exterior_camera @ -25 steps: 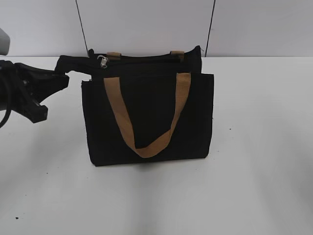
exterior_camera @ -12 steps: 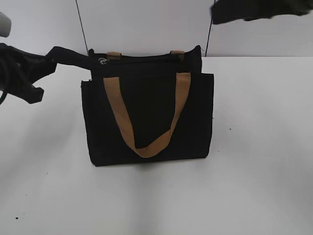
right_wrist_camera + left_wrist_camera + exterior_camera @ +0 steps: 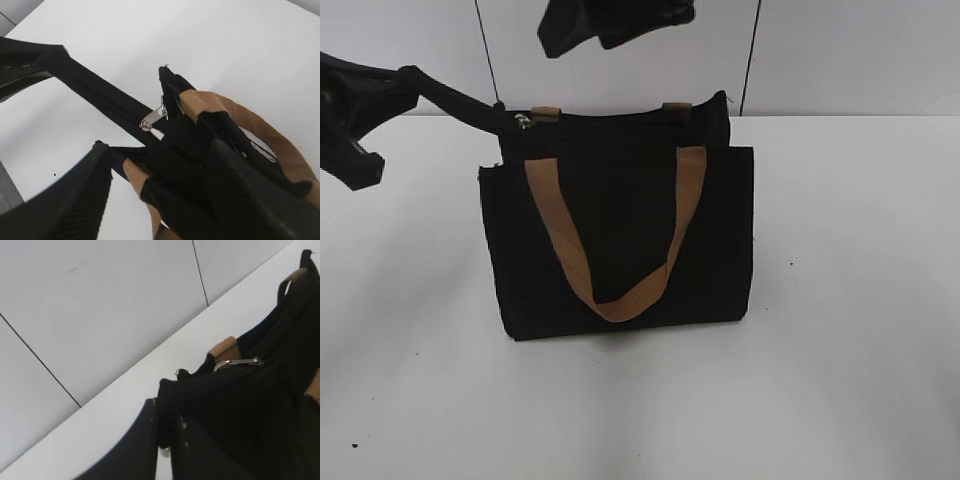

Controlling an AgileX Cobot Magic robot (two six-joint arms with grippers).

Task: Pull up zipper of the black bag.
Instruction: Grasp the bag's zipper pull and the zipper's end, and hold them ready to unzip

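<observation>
even bright diffuse light, soft faint shadows, black fabric lacking detail, wrist views blurred up close

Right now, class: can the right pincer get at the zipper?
Probably yes: the right pincer hangs open above the zipper, nothing lying between, while the left pincer holds the bag end taut.

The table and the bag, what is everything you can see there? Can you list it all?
Boxy black fabric bag: one, black, standing upright in the middle of the table.
Tan webbing handles: two, tan-brown; one hangs down the front, the other shows only as tabs at the top edge.
Small silvery metal zipper pull: one, silver, at the bag's top left end.
White table: one, white, under the bag.
Left gripper: one, black, shut on the bag's black end tab.
Right gripper: one, black, open above the bag's top.
</observation>
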